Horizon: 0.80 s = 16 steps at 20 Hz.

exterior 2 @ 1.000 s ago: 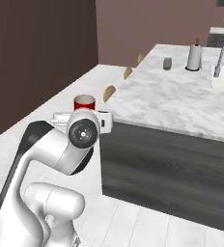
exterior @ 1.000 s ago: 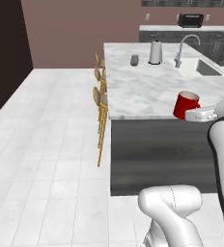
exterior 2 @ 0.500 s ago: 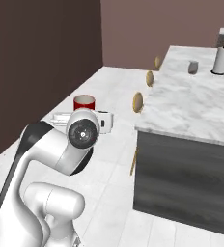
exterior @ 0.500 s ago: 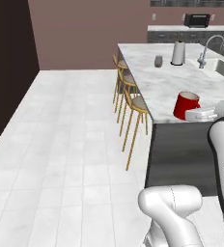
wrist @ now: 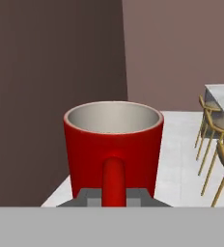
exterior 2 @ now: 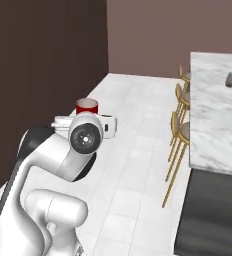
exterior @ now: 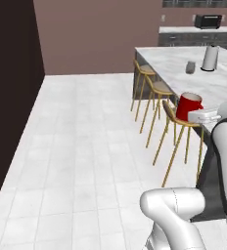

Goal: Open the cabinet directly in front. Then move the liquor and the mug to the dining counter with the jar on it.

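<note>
The red mug with its white inside stands upright in my gripper, which is shut on the mug's handle. From the left base view the mug hangs at the end of my hand, in front of the stools. In the right base view the mug pokes up above my arm. The white marble dining counter lies to the right, with the small jar on it. The counter shows again at the right edge. The liquor and the cabinet are out of view.
Yellow-legged stools line the counter's left side. A white paper towel roll stands by the jar. A dark tall wall runs along the left, and white tiled floor spreads between it and the stools.
The whole picture has swung as the base turns: the counter has slid to the right in both base views and more floor shows. The mug stays gripped in the same pose.
</note>
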Motion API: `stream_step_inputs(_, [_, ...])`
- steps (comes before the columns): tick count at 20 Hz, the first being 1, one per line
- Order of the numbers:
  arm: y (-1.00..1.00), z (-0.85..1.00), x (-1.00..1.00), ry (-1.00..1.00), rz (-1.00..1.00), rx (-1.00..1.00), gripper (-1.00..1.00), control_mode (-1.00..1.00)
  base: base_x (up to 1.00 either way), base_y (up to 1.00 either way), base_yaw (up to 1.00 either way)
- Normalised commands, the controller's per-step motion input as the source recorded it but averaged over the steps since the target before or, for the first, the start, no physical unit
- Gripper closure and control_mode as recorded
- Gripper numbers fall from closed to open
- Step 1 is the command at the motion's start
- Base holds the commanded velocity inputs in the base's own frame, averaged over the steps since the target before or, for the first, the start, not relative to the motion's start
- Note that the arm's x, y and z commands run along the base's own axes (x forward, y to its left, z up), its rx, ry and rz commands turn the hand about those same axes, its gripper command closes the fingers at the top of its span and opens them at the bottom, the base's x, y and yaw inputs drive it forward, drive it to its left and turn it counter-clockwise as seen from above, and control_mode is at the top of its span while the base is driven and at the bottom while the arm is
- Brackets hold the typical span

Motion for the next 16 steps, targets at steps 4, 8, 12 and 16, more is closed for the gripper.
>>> stream_step_inputs(4, [0.0,0.0,0.0,0.0,0.0,0.0,1.0,1.0,1.0,1.0,-0.24])
stream_step_inputs(8, [0.0,0.0,0.0,0.0,0.0,0.0,1.0,1.0,1.0,1.0,-0.29])
stream_step_inputs(12, [0.0,0.0,0.0,0.0,0.0,0.0,1.0,1.0,1.0,0.98,-0.32])
stream_step_inputs(16, [0.0,0.0,0.0,0.0,0.0,0.0,1.0,1.0,1.0,0.93,-0.32])
